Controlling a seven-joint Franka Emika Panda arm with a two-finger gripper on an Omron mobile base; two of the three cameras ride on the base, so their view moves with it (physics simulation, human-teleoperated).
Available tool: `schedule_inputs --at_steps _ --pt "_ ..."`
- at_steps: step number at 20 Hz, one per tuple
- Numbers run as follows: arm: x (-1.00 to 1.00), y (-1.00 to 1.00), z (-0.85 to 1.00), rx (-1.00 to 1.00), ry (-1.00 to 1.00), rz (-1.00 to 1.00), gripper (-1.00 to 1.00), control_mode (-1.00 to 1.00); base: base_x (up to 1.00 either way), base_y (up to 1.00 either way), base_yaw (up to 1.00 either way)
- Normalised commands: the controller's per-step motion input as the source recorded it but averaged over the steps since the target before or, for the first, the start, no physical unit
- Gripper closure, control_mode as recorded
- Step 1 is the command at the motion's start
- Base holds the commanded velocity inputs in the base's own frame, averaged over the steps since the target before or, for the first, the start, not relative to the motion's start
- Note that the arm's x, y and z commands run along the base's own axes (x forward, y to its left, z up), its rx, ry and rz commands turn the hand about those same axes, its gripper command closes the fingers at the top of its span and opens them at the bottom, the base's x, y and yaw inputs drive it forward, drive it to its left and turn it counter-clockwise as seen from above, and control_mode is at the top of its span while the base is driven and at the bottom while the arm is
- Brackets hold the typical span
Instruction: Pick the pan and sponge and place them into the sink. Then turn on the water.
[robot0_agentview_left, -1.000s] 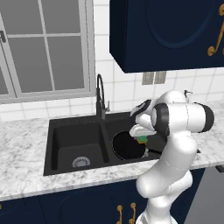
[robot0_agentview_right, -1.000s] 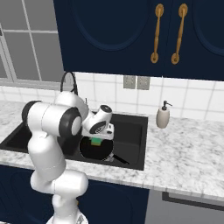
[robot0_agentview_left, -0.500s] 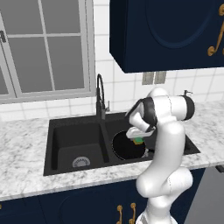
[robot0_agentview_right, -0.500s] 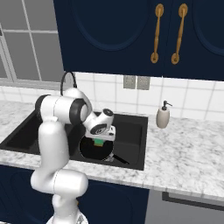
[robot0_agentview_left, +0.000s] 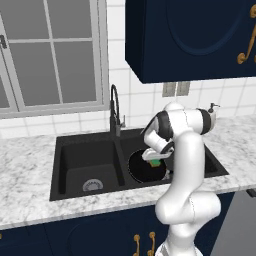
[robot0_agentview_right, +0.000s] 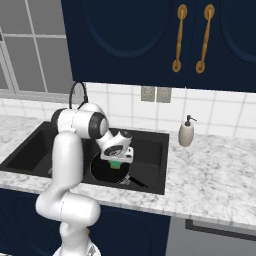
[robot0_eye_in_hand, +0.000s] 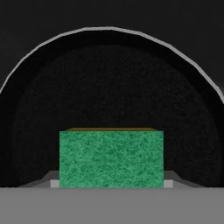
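a green sponge (robot0_eye_in_hand: 111, 158) sits clamped between the two fingers of the robot's gripper (robot0_eye_in_hand: 111, 183), one pale fingertip pressed against each side of the block, a sliver of its yellow face showing along the far edge in the hand view. the sponge (robot0_agentview_left: 155, 163) hangs directly above the black frying pan (robot0_agentview_left: 145, 168), and from these angles it is not possible to tell whether it touches the pan's floor. the pan (robot0_agentview_right: 111, 169) rests in the right basin of the black double sink (robot0_agentview_right: 150, 141), its thin handle pointing toward the front right corner of that basin. in the hand view the pan's (robot0_eye_in_hand: 109, 92) pale rim arcs around the sponge.

the left basin holds a round silver drain (robot0_agentview_left: 90, 185). a tall black gooseneck faucet (robot0_agentview_left: 115, 108) stands behind the divider between the basins. the sink (robot0_agentview_left: 85, 145) is set into a grey-white marble counter (robot0_agentview_right: 215, 177), where a white soap bottle (robot0_agentview_right: 186, 132) stands to the right of the sink against the tiled wall. dark blue cabinets (robot0_agentview_right: 140, 40) with gold handles hang overhead, and a window (robot0_agentview_left: 50, 55) fills the wall to the left.
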Motion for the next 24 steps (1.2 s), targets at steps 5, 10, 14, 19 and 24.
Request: schedule_inputs --at_steps 5,10,14,19,24 --pt "0.28 0.09 -0.27 0.0 -0.01 0.0 1.0 -1.0 0.0 0.0 0.0" --pt "0.23 0.09 -0.23 0.0 -0.01 0.0 1.0 -1.0 0.0 0.0 0.0" --pt "0.18 0.07 -0.2 0.0 0.0 0.0 1.0 -1.0 0.0 0.0 0.0" --pt "0.08 0.05 -0.1 0.0 0.0 0.0 1.0 -1.0 0.0 0.0 0.0" --pt "0.0 0.0 0.0 0.0 0.0 0.0 -1.0 -1.0 0.0 0.0 0.0"
